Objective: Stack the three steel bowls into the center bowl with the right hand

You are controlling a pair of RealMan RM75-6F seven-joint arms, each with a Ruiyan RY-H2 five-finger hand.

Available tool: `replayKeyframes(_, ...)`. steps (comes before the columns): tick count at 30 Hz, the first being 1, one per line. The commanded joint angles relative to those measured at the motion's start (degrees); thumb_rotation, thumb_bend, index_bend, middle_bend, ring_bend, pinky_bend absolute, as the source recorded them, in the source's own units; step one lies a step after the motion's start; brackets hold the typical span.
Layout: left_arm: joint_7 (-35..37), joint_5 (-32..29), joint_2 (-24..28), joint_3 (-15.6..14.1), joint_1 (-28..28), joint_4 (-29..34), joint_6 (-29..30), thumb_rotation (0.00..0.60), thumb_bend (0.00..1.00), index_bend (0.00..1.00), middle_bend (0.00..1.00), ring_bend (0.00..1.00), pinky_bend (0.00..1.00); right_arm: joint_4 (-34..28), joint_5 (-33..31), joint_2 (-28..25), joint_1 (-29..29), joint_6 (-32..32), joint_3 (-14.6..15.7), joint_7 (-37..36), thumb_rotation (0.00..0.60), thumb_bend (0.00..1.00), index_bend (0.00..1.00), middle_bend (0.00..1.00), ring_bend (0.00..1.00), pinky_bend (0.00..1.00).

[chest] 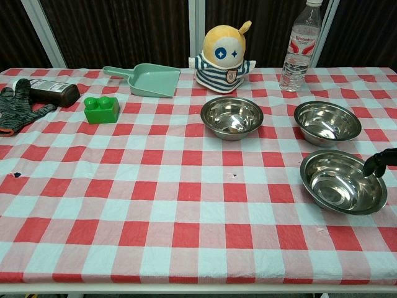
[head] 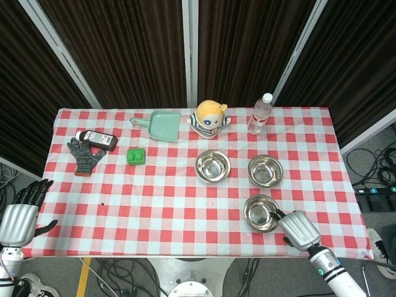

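The right hand point(head: 300, 229) hovered low over the table's near right part, dark fingertips point(chest: 378, 162) pointing forward, holding nothing. The left hand point(head: 17, 218) hung beyond the table's left edge, fingers spread, empty.
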State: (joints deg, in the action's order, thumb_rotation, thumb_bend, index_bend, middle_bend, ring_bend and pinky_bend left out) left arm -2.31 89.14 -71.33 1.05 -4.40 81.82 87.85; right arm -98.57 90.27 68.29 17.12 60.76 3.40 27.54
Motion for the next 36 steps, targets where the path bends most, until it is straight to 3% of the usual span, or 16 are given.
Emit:
replayKeyframes(1, 0.21, -0.12, -0.04, 0.13, 0.00, -0.24, 0.07, 0.600, 0.01, 0.14, 0.20, 0.13, 0.22, 0.58, -0.22, 0.89, 0.38, -0.30, 0.00, 0.65, 0.600, 0.11, 0.26, 0.31, 0.69, 0.68)
replayKeyframes(26, 1.46, -1.04, -1.16, 0.74, 0.59, -4.67, 1.06, 0.600, 0.01, 0.14, 0.20, 0.13, 0.22, 7.23, -1.39, 8.28, 3.58, -2.31, -0.23, 2.71, 0.600, 0.14, 0.26, 0.32, 0.69, 0.68)
replayKeyframes(36, 4.07, -0.25, 0.04, -0.07, 0.67, -4.12, 0.64, 0.600, 0.04, 0.15, 0.20, 0.13, 0.22, 9.65, -1.15, 10.18, 4.31, -2.05, 0.03, 1.73, 0.600, 0.33, 0.29, 0.36, 0.70, 0.68)
